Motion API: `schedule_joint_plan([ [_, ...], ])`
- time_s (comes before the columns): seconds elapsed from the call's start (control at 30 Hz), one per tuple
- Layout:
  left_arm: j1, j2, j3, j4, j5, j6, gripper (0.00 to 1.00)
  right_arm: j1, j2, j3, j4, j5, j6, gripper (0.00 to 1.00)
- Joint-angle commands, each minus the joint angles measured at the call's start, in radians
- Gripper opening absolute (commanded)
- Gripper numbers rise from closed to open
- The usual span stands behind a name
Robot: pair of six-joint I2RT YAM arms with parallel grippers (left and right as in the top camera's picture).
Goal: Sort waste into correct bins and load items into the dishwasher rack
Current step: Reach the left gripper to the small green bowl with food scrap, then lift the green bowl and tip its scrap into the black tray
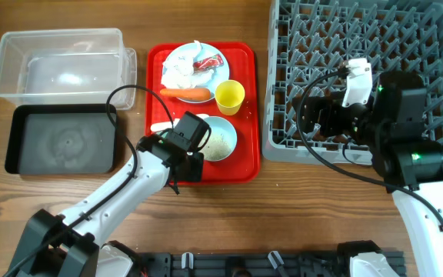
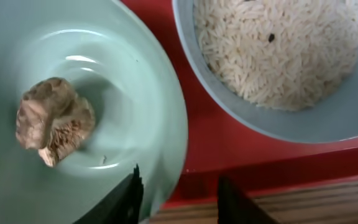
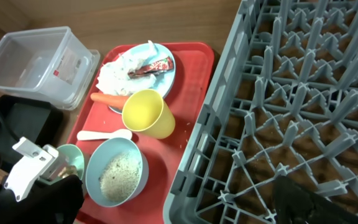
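My left gripper (image 1: 188, 160) (image 2: 179, 182) is closing and straddles the rim of the pale green bowl (image 2: 104, 68), one finger inside and one outside. A brownish food lump (image 2: 51, 121) lies in that bowl. Beside it the pale blue bowl (image 1: 220, 138) holds white rice (image 2: 278, 50). On the red tray (image 1: 246, 163) are the blue plate (image 1: 221, 74) with the napkin (image 1: 178, 75) and red wrapper (image 1: 206, 63), the carrot (image 1: 187, 93), yellow cup (image 1: 230, 97) and white spoon (image 1: 162, 125). My right gripper (image 1: 314, 115) (image 3: 178, 183) is open and empty above the grey dishwasher rack (image 1: 360, 38).
The clear plastic tub (image 1: 60, 65) stands at the back left, with the black tray (image 1: 64, 140) just in front of it. The rack's left wall (image 3: 210, 124) runs close along the red tray's right edge.
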Motion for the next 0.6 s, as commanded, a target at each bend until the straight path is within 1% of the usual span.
schedule_joint_plan([
  [0.0,-0.003,0.020,-0.019,0.039,-0.023,0.006,0.25,-0.004,0.014,0.020,-0.004,0.015,0.013,1.00],
  [0.07,-0.003,0.034,-0.019,0.047,-0.023,0.006,0.22,-0.004,0.016,0.020,-0.004,0.015,0.014,1.00],
  [0.17,-0.003,0.075,-0.019,0.051,-0.023,0.006,0.20,-0.004,0.017,0.020,-0.004,0.015,0.013,1.00],
  [0.3,-0.003,0.089,-0.019,0.054,-0.037,0.006,0.12,-0.004,0.017,0.020,-0.003,0.018,0.011,1.00],
  [0.33,-0.003,0.089,-0.018,0.055,-0.032,0.006,0.12,-0.004,0.017,0.020,-0.002,0.018,0.011,1.00],
  [0.43,-0.003,0.080,0.009,0.047,-0.003,0.002,0.04,-0.004,0.017,0.020,-0.002,0.018,0.011,1.00],
  [0.57,0.011,0.049,0.103,0.017,-0.003,0.002,0.04,-0.004,0.017,0.020,-0.002,0.031,0.012,1.00],
])
